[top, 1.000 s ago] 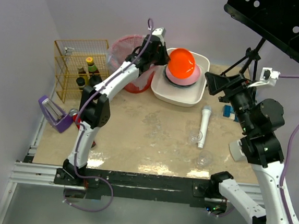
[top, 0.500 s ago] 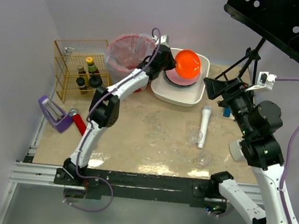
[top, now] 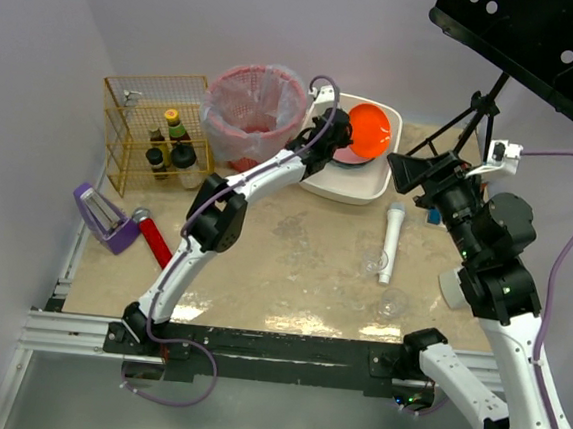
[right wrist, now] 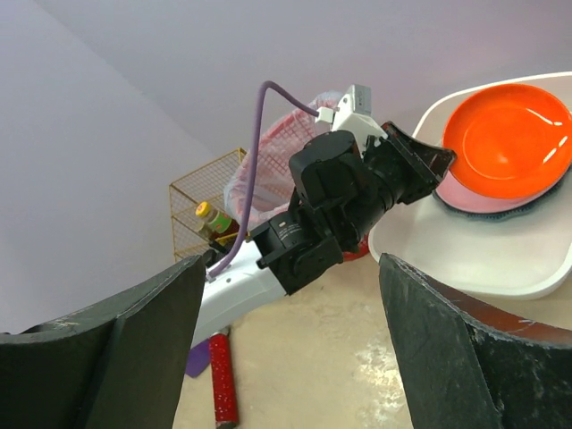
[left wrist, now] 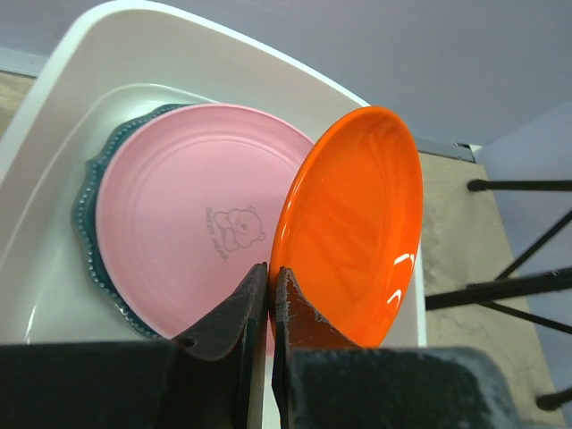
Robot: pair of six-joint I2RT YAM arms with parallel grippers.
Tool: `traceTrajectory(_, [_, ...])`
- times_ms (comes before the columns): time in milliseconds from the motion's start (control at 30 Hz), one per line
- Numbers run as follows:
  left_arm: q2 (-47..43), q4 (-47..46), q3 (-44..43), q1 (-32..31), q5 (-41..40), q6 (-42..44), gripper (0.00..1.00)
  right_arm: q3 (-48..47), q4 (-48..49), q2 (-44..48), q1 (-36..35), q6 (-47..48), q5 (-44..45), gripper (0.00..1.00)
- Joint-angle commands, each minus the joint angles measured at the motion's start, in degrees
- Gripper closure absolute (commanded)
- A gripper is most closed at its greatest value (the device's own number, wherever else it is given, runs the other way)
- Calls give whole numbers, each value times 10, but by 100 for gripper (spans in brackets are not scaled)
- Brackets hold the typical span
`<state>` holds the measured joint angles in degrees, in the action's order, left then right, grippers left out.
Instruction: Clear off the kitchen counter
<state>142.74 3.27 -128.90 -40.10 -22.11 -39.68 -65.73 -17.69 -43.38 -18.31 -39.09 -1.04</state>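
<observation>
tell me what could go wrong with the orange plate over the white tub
The left gripper pinches only the rim of the round orange plate, held tilted; it might slip. Released at this tilt, it could strike the round pink plate or lean on the white rectangular tub wall rather than stacking flat.

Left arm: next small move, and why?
Probably lower the orange plate flat onto the pink plate before releasing. The left gripper pinches its rim, holding it tilted over the stack in the white tub.
</observation>
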Motion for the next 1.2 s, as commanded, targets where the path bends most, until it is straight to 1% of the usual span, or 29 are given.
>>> traceTrajectory(0, [16, -54, -32, 5, -93, -23, 100, 8, -1, 11, 1, -7, -8, 17])
traceTrajectory(233, [38, -78, -46, -6, -174, -31, 100, 16, -8, 14, 1, -4, -17, 17])
traceTrajectory(367, [57, -89, -61, -8, -178, -26, 100, 21, -9, 15, 1, -4, -21, 17])
traceTrajectory(533, [64, -85, -57, -8, -173, -21, 100, 24, -8, 14, 1, -2, -25, 17])
traceTrajectory(800, [65, -78, -42, -8, -162, -17, 85, 25, -2, 11, 1, -6, -32, 17])
traceTrajectory(967, [60, -77, -30, -8, -159, -16, 68, 23, -8, 12, 1, -5, -30, 17])
traceTrajectory(1167, [58, -69, -29, -8, -153, -15, 53, 25, -8, 19, 1, -9, -30, 17])
